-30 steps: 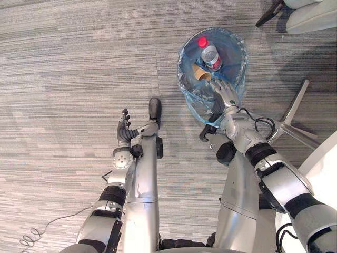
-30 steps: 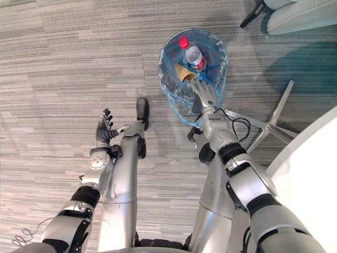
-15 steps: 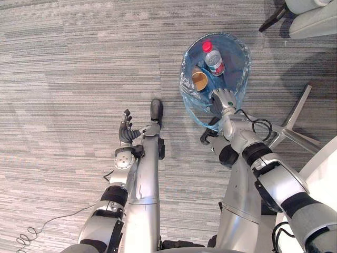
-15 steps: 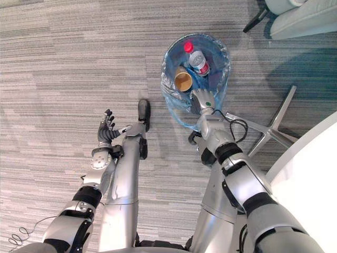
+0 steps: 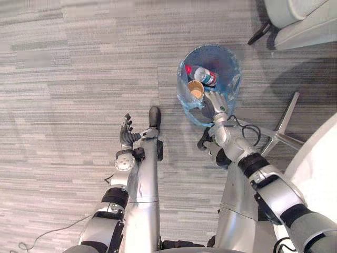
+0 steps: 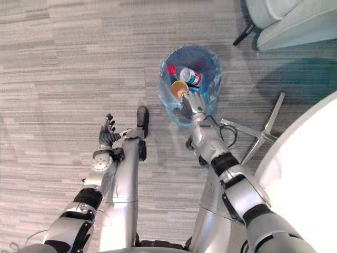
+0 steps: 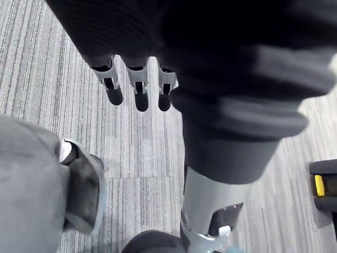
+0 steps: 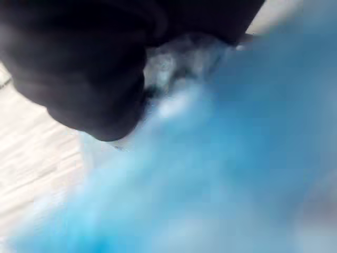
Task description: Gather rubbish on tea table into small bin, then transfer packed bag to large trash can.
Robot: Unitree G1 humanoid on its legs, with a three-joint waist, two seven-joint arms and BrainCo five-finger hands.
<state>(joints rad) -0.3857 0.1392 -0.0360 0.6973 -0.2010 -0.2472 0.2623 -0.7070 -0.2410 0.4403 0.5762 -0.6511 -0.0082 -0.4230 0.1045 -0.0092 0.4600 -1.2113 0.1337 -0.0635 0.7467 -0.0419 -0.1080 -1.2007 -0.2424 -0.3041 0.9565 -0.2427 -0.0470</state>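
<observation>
The bottle (image 5: 204,76) has swung round in the small bin (image 5: 235,65), red cap now toward the robot's left, just beyond the right robot hand (image 5: 216,104). The paper cup (image 5: 196,89) lies beside that hand, which sits on the blue bag (image 5: 187,104) at the near rim; its grip I cannot tell. The left robot hand (image 5: 126,138) hangs wide, relaxed

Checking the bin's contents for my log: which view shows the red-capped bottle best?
The left eye view: the bottle lies in full sight inside the blue bag, beside a paper cup. The right eye view shows much the same. The right wrist view faces blue bag; the left wrist view, carpet.
</observation>
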